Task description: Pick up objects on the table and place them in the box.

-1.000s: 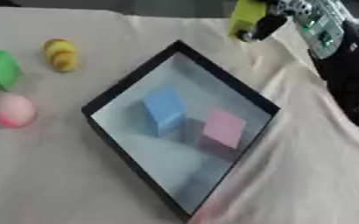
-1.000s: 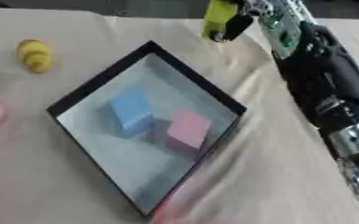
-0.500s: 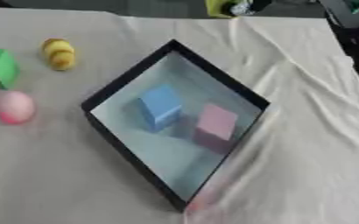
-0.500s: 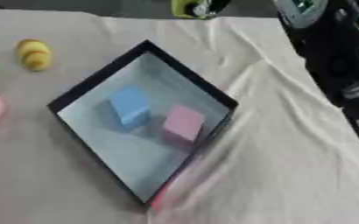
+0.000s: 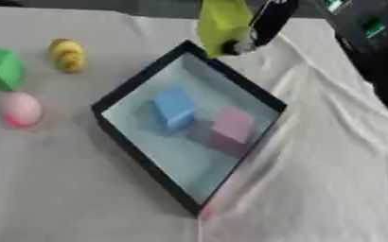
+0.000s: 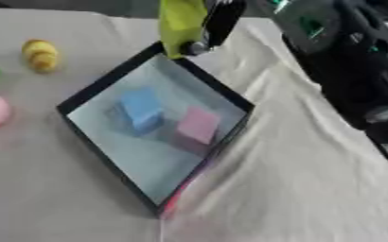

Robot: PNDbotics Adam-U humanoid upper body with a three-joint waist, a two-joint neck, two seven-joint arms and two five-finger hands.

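Observation:
A black-rimmed box (image 5: 139,80) lies askew in the middle, with a blue block (image 5: 174,108) and a pink block (image 5: 230,126) inside. My right hand (image 5: 263,23) hangs over the box's far corner, its fingers curled on a yellow-green object (image 5: 222,23). On the cloth to the left lie a green block (image 5: 0,68), a yellow ridged object (image 5: 67,54) and a pink ball (image 5: 21,108). My left hand shows in neither view.
A wrinkled beige cloth (image 5: 330,165) covers the table. My right arm (image 6: 346,71) runs down the right side, black with green lights. Open cloth lies in front of and to the right of the box.
The right hand with the yellow-green object has come from the far edge to above the box's far corner. The whole picture shifted, so the camera moved too.

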